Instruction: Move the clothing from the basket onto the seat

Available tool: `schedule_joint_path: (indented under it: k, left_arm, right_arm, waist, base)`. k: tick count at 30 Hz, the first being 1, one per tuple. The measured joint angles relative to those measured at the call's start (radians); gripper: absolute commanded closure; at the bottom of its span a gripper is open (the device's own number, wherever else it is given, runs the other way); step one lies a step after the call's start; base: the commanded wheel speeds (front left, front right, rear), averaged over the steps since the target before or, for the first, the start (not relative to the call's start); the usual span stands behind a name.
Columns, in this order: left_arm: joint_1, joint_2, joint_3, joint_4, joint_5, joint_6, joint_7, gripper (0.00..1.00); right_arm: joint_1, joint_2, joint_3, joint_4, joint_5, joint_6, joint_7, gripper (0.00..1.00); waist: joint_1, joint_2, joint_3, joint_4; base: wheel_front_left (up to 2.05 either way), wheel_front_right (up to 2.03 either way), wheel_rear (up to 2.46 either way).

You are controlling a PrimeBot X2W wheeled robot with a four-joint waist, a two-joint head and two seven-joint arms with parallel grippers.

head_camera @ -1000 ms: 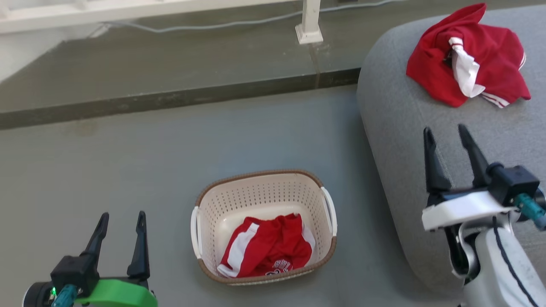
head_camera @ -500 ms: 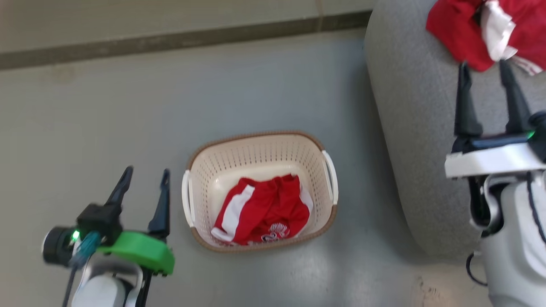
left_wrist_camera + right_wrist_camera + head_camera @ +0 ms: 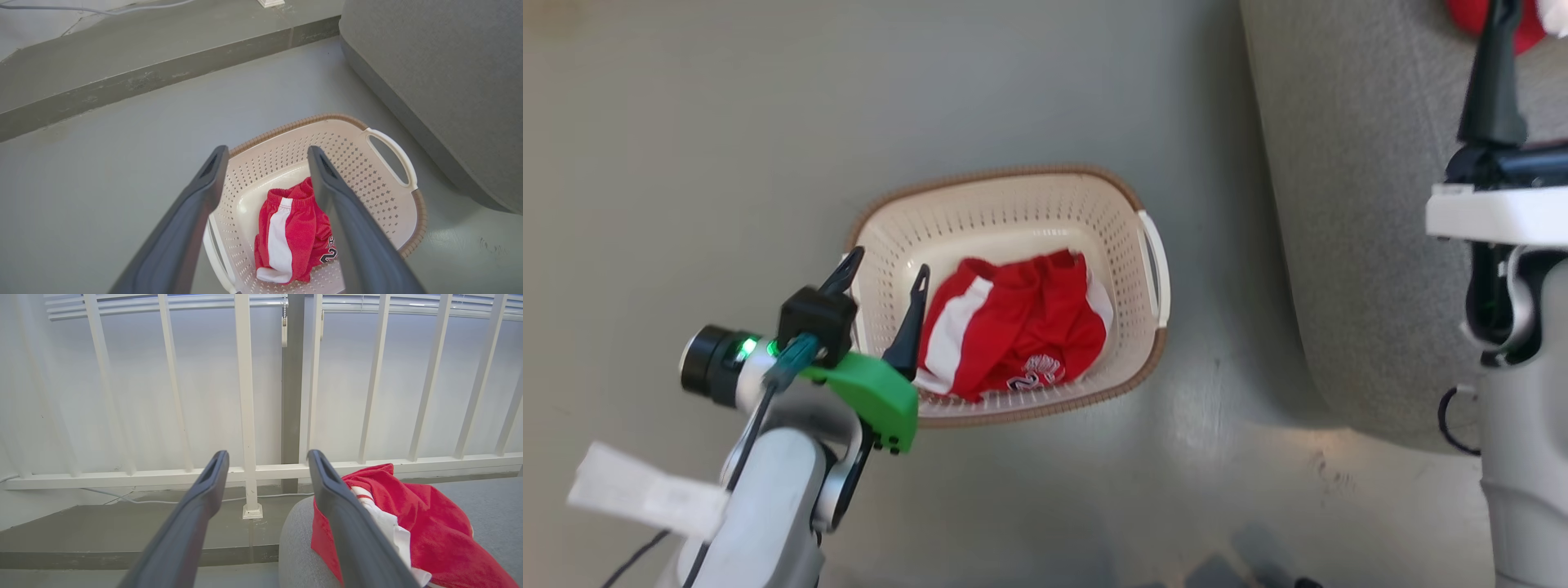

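Lying on a grey floor (image 3: 686, 163), a cream basket (image 3: 1013, 220) is seen from above, with a grey seat (image 3: 1364, 204) just beside it on the right. Beyond the basket a raised step (image 3: 163, 77) is shown. Behind the seat stands a white railing (image 3: 245, 416), with a thin cable (image 3: 184, 500) along its foot. The basket's open top is faced at a slant by the left gripper (image 3: 267, 152).

Red shorts (image 3: 294, 237) with a white side stripe are crumpled on the basket's bottom, towards its near wall. The left gripper is held over the basket's left rim, fingers spread apart and empty. In its wrist view the shorts are framed between and below the 2 fingers, untouched.

The right gripper (image 3: 267, 455) is held over the seat, fingers likewise parted and empty. A red and white top (image 3: 429, 531) is heaped on the cushion just past its right finger.

Counted: 1 basket, 1 seat and 2 garments, 1 in the basket and 1 on the seat.
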Motion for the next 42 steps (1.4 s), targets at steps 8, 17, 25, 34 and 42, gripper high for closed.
schedule_joint_path:
  k: [8, 17, 25, 34, 42]
  left_arm:
    - [-0.128, -0.037, -0.05, 0.12, 0.026, -0.022, 0.043, 0.0]
    - [-0.244, -0.051, -0.088, 0.241, 0.083, -0.049, 0.084, 0.0]
    - [-0.349, -0.051, -0.113, 0.322, 0.134, -0.067, 0.109, 0.0]
    - [-0.406, -0.049, -0.156, 0.431, 0.179, -0.094, 0.109, 0.0]
    - [-0.441, -0.058, -0.216, 0.508, 0.205, -0.119, 0.099, 0.0]
  right_arm:
    - [-0.062, -0.027, -0.027, -0.04, 0.0, -0.008, 0.0, 0.0]
    - [-0.134, -0.023, -0.023, -0.086, 0.002, -0.008, 0.0, 0.0]
    - [-0.205, -0.019, -0.023, -0.134, 0.011, -0.01, 0.0, 0.0]
    - [-0.263, -0.001, -0.015, -0.146, 0.011, -0.016, 0.0, 0.0]
    - [-0.265, 0.004, -0.018, -0.146, 0.011, -0.017, 0.0, 0.0]
  waist:
    - [0.0, 0.0, 0.114, -0.016]
    - [0.0, 0.0, 0.243, -0.033]
    - [0.0001, 0.0, 0.357, -0.049]
    - [0.0, 0.0, 0.465, -0.073]
    - [0.0, 0.0, 0.505, -0.102]
  base:
    - [0.0, 0.0, 0.0]
    - [0.0, 0.0, 0.0]
    - [0.0, 0.0, 0.0]
    - [0.0, 0.0, 0.0]
    - [0.0, 0.0, 0.0]
